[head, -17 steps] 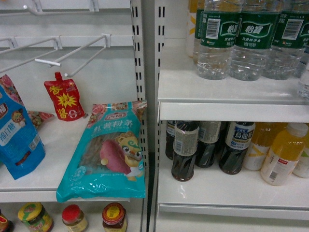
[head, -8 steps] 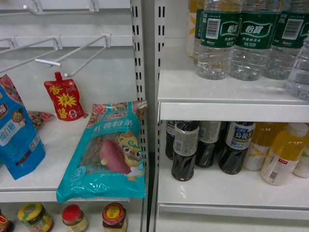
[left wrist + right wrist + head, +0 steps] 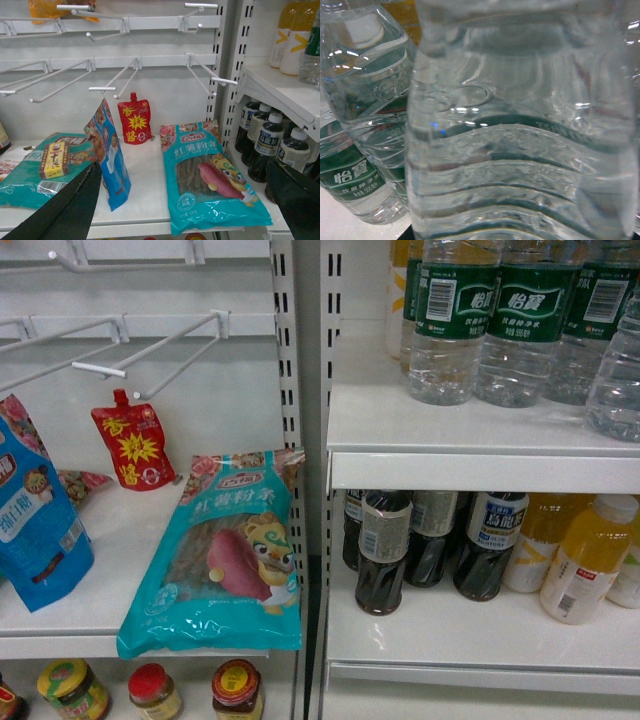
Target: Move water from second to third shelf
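Observation:
A clear ribbed water bottle [image 3: 615, 370] shows at the right edge of the head view, in front of a row of green-labelled water bottles [image 3: 448, 320] on the upper white shelf [image 3: 470, 435]. The same bottle [image 3: 520, 140] fills the right wrist view from very close, and my right gripper holds it, its fingers hidden behind the plastic. More water bottles [image 3: 360, 150] stand just behind it on the left. My left gripper [image 3: 182, 205] is open, its black fingers [image 3: 65, 210] far apart over the left-hand shelf, holding nothing. Neither gripper appears in the head view.
Dark drink bottles [image 3: 383, 550] and yellow drink bottles [image 3: 590, 560] stand on the shelf below the water. On the left bay lie a teal snack bag [image 3: 225, 550], a blue pouch [image 3: 35, 520] and a red sauce pouch [image 3: 135, 445], under white wire hooks [image 3: 150, 350]. Jars [image 3: 235, 690] sit lower down.
The water bottle at the right edge of the head view has moved up and to the left, further into the frame. Everything else stays put.

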Available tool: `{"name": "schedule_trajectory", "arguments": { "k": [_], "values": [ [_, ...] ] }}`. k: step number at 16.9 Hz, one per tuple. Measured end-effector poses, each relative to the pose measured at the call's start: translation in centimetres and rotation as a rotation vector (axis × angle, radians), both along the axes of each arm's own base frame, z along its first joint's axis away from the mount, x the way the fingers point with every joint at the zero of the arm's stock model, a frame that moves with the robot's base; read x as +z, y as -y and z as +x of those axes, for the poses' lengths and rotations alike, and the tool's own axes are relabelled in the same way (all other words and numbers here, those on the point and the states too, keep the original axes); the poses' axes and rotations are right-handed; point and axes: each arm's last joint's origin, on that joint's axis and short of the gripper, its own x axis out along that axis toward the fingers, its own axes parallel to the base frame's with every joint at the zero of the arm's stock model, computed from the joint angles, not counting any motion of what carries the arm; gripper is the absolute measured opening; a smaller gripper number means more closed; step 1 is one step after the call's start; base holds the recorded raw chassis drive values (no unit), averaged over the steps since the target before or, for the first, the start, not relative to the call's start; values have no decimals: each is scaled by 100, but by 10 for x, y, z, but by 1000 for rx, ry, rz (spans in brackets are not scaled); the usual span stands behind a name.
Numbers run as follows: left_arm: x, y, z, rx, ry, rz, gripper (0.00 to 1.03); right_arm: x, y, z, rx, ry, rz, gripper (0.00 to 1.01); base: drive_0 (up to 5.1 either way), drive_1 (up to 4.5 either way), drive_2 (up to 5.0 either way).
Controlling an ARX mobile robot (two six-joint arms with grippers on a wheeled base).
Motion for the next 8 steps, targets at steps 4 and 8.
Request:
{"name": "schedule_trajectory", "arguments": {
  "k": [4, 8],
  "values": [
    [0, 0, 0, 0, 0, 0, 98, -2, -2, 2, -2, 0, -1, 42, 0, 0, 0],
    [0, 0, 0, 0, 0, 0, 98, 1, -2, 2, 11, 20, 1, 90, 0, 0, 0]
  ]
}}
